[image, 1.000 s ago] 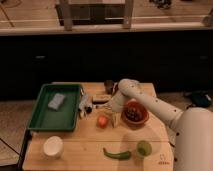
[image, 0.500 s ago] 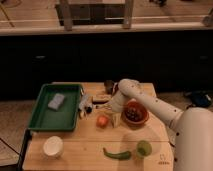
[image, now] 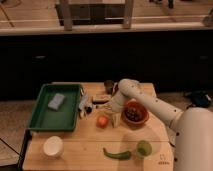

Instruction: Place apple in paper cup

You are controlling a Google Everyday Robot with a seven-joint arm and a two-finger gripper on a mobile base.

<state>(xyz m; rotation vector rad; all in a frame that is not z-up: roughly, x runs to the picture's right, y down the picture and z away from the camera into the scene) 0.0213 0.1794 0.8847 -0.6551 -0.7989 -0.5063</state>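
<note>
Your work surface is a light wooden table (image: 75,150) in front of a long dark counter with a pale top; beyond it the room is dim. On the table's left lies a green tray (image: 37,120) holding a grey-blue sponge (image: 56,100). The paper cup (image: 52,146) stands upright near the front left corner, just below the tray and well apart from the apple (image: 102,121), which rests on the wood near the table's middle. A reddish-brown bowl (image: 135,113) of dark fruit sits right of the apple; a green chilli (image: 117,154) and a pale green cup (image: 144,147) lie along the front edge. Your white arm (image: 150,102) reaches in from the lower right, bends at an elbow above the bowl, and points downward. The gripper (image: 111,113) hangs just right of and slightly above the apple, beside the bowl's left rim. Finger spread: open, and contact with the apple cannot be read.
</note>
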